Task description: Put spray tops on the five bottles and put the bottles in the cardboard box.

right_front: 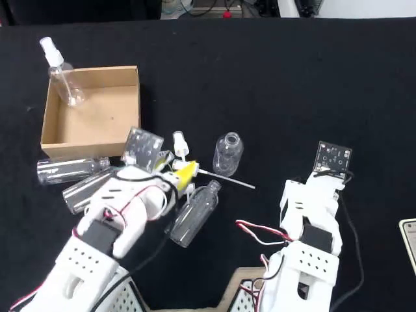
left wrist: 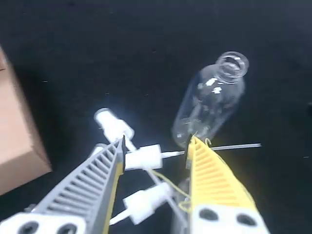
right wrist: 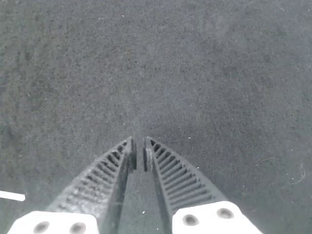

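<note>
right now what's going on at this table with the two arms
The left gripper is open above a small white plastic spray top lying on the black cloth, with other tops close by. One clear plastic bottle with its top on leans in the brown cardboard box; four bare clear bottles sit outside it, one beside that arm. The right gripper is shut over bare cloth, holding nothing.

Brown cardboard box (right_front: 97, 120), white spray tops (left wrist: 144, 157), black table (right_front: 292, 84).

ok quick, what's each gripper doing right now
Left gripper: open, above the spray tops, with nothing between its jaws.
Right gripper: shut, holding nothing.
</note>
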`<state>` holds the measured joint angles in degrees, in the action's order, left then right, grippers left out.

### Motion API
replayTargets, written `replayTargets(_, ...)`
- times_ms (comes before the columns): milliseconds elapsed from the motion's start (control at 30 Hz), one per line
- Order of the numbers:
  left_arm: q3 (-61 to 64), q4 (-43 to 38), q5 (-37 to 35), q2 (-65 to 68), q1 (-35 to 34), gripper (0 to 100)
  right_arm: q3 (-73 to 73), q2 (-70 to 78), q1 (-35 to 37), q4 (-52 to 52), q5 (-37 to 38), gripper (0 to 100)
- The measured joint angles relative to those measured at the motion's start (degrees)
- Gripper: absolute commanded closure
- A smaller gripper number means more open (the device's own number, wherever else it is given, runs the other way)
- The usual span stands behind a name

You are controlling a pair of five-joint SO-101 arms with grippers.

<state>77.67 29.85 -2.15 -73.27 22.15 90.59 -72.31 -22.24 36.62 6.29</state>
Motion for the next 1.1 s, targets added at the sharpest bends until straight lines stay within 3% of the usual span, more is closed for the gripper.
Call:
replayTargets(333, 5.8, -1.9, -1.8, -10.9, 8.1, 79, 0.0, 0.0, 0.0, 0.0, 0.0, 95.6)
replayTargets(533, 9.5, -11.9, -1.8, -8.7, 9.7, 73, 0.0, 0.0, 0.0, -2.2, 0.0, 95.6)
replayTargets(700, 9.4, -20.6, -1.8, 1.8, 10.4, 71, 0.0, 0.0, 0.0, -2.7, 0.0, 95.6)
replayTargets(967, -0.7, -30.8, -1.8, 28.6, 10.1, 71, 0.0, 0.0, 0.0, -2.9, 0.0, 95.6)
replayTargets(1100, -1.4, -39.8, -1.8, 38.3, 9.8, 71, 0.0, 0.0, 0.0, -2.9, 0.0, 95.6)
